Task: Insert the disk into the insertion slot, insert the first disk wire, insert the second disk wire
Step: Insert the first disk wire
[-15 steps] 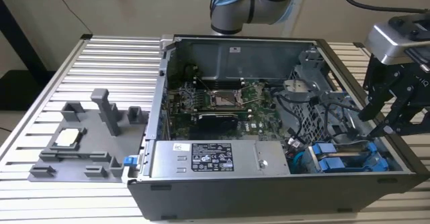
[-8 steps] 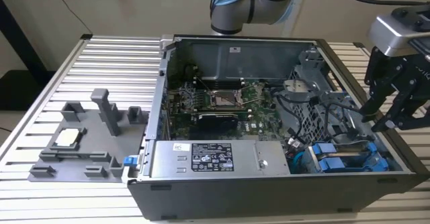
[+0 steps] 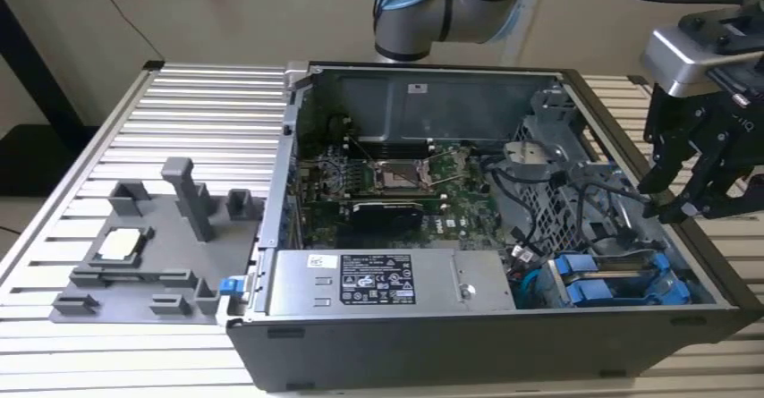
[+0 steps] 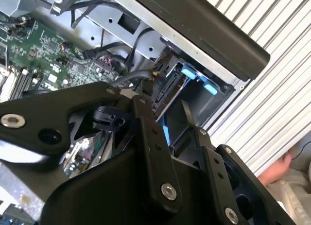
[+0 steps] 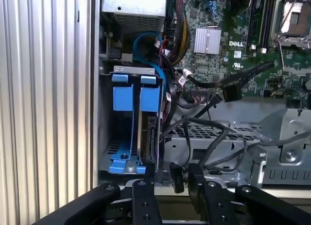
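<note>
Two blue carriers (image 5: 122, 96) stand side by side in the insertion slot (image 5: 127, 68) at a corner of the open case. The one nearer the cables holds the disk (image 5: 148, 133), seated on edge between its blue rails. Disk step looks done. The other one appears empty, though the view into it is shaded.

The gripper (image 5: 171, 169) hangs just outside the bay, jaws spread, pinching nothing. A small black connector (image 5: 176, 179) sits in the gap between the jaws, touching neither as far as I can tell. It is likely one of the disk wires.

Judgement: wire stage in hand. To do it well, take the plug squarely by its flat sides, keep it in line with the disk's end, and press straight along the disk with no twist.

Room: tight. The case wall (image 5: 95, 113) runs along one side of the bay. A tangle of black cables (image 5: 209, 124) and the perforated cage (image 5: 214, 135) lie on the other side. Open space is above the bay and outward over the slatted surface (image 5: 43, 113). Loose cable loops could snag the jaws.
</note>
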`<state>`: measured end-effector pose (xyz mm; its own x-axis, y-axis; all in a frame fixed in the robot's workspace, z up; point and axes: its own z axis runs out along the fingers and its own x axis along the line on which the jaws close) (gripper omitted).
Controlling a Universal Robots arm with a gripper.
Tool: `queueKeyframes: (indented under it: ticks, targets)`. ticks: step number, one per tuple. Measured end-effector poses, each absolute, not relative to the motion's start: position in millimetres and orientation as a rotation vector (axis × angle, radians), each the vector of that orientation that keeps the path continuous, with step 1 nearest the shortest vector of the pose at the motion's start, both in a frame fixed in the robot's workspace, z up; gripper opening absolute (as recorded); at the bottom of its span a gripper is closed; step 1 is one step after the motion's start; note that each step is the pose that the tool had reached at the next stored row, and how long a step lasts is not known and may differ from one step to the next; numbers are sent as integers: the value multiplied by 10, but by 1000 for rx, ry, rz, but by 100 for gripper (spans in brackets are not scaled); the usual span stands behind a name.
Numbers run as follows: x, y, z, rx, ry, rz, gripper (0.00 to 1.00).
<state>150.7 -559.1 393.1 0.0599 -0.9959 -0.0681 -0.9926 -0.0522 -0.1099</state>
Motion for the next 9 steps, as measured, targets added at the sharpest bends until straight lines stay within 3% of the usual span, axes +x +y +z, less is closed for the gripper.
queueKeyframes:
  ticks: [9]
  targets:
    - [1492, -5532, 3868, -2196, 2013, -112, 41]
